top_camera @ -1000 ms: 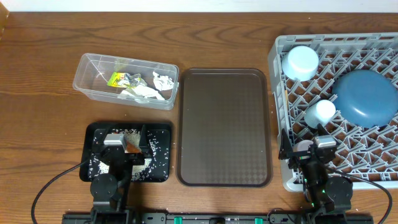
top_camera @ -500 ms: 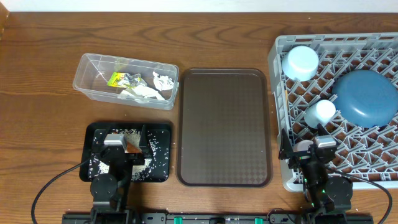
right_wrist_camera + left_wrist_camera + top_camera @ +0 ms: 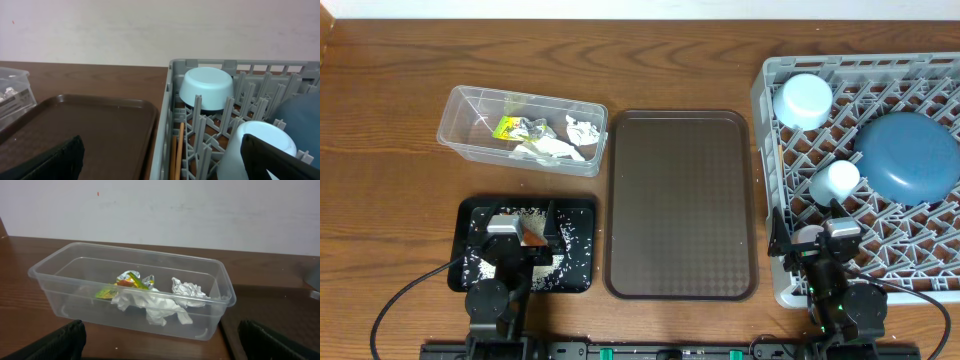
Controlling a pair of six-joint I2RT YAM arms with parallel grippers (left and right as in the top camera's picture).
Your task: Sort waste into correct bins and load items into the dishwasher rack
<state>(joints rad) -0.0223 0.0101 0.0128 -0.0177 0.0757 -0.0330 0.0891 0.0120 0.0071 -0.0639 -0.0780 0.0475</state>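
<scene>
The clear tub [image 3: 150,255] sits ahead of the left gripper [image 3: 160,347].

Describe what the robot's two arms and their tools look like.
The left arm and right arm are black, each with a silver-grey block at the wrist. The left tool and right tool have dark, blocky fingers. A black cable loops beside each base; small green lights show on the right arm.

Even soft indoor light, faint shadows, overhead sharp, wrist views slightly soft, dark blurred corners
</scene>
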